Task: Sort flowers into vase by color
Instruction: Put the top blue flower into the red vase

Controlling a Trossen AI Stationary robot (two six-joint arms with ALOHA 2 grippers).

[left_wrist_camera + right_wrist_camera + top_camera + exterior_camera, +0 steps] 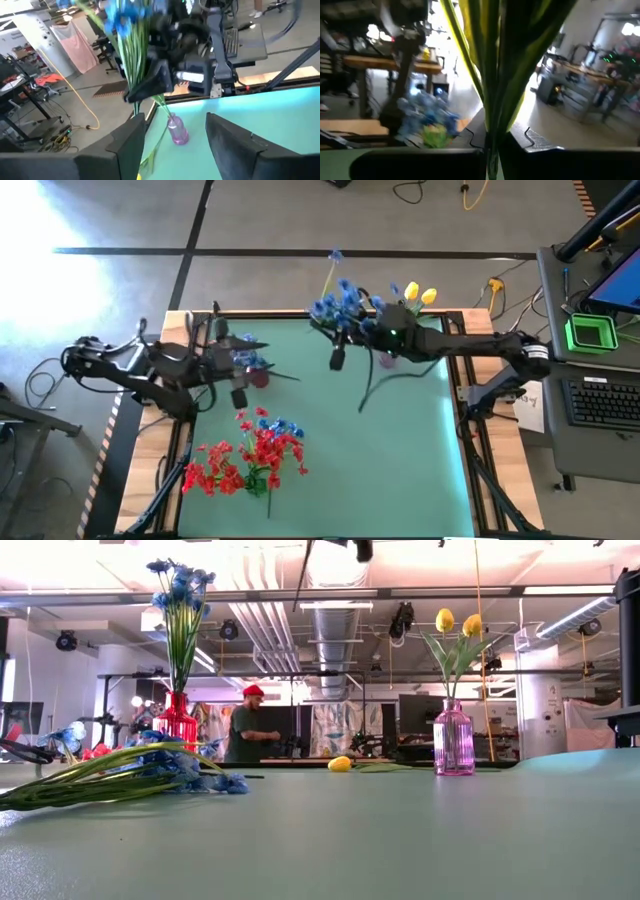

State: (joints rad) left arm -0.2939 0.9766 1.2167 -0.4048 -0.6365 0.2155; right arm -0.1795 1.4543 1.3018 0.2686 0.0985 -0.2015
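Note:
My right gripper point(342, 332) is up over the table's far middle, shut on a bunch of blue flowers point(335, 302) with long green stems point(490, 75). My left gripper point(175, 117) stands open and empty at the table's left point(240, 376), facing the right gripper. A red vase point(178, 722) holds blue flowers point(180, 585) upright. Two yellow buds point(455, 620) stand in a pink vase point(453, 740). Red and blue flowers point(250, 455) lie in a heap on the near left of the green table point(400, 470). My right gripper pinches the bunch's green stems point(141, 84) between its two fingers point(530, 145), which lie across them, well below the blue heads point(122, 20). The bunch stands roughly upright, heads above the fingers. The lower stem ends point(159, 142) hang below, clear of the table.
A loose yellow bud point(340, 764) lies on the far part of the table. Blue flowers point(150, 765) lie on their sides near the red vase. A desk with a keyboard point(605, 400) stands beyond the right edge. A person point(245, 730) stands in the room behind.

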